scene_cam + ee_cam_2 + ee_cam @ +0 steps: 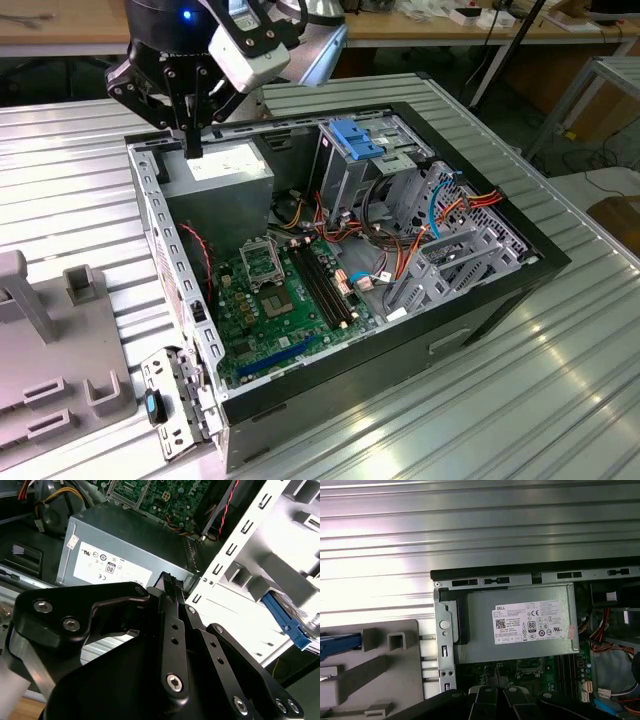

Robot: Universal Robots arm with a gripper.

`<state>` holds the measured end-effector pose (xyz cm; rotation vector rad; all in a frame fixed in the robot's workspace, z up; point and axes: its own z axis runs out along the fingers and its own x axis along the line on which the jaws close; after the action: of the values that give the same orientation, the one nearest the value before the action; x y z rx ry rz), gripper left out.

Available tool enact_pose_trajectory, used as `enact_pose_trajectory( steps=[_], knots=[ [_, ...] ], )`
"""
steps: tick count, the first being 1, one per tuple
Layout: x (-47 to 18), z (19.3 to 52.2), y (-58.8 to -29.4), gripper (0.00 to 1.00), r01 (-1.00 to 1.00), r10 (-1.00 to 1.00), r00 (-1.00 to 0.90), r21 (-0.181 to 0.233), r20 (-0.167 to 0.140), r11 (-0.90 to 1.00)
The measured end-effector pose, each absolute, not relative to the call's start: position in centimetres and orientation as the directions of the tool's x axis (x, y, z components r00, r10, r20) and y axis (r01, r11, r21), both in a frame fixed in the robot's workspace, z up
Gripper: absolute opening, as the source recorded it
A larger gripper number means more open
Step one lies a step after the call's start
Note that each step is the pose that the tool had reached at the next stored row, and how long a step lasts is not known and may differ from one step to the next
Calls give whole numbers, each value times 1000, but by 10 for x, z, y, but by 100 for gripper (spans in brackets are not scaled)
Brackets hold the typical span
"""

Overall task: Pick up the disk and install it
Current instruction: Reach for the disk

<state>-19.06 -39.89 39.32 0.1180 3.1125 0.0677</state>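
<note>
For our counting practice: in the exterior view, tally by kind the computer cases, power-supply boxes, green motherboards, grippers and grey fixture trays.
Computer case: 1
Power-supply box: 1
Green motherboard: 1
Gripper: 1
Grey fixture tray: 1
Total: 5

1 open PC case [420,365]. Inside case: 1 PSU [215,180], 1 mobo [270,305], 1 blue plastic drive-bay part [355,138]. Beside case: 1 grey fixture [35,350], 1 loose metal bracket [172,400]. Over case: 1 gripper [192,150].
</note>
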Motion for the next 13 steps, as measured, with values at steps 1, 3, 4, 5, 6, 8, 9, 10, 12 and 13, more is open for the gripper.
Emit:
enact_pose_trajectory(
  steps=[1,3,4,5,6,8,9,10,12,13],
  knots=[
    [-192,393,-399,11,75,76,-997,44,-25,996],
    [-194,393,-399,11,75,76,-997,44,-24,996],
    [-196,393,-399,11,75,76,-997,44,-25,996],
    [-197,393,-399,11,75,76,-997,44,-24,996],
    [-198,393,-399,11,75,76,-997,44,-24,996],
    [-203,393,-399,11,75,76,-997,44,-24,996],
    [-204,393,-399,11,75,76,-997,44,-24,996],
    [-206,393,-399,11,75,76,-997,44,-24,996],
    [-208,393,-399,11,75,76,-997,44,-24,996],
    [-209,393,-399,11,75,76,-997,44,-24,996]
  ],
)
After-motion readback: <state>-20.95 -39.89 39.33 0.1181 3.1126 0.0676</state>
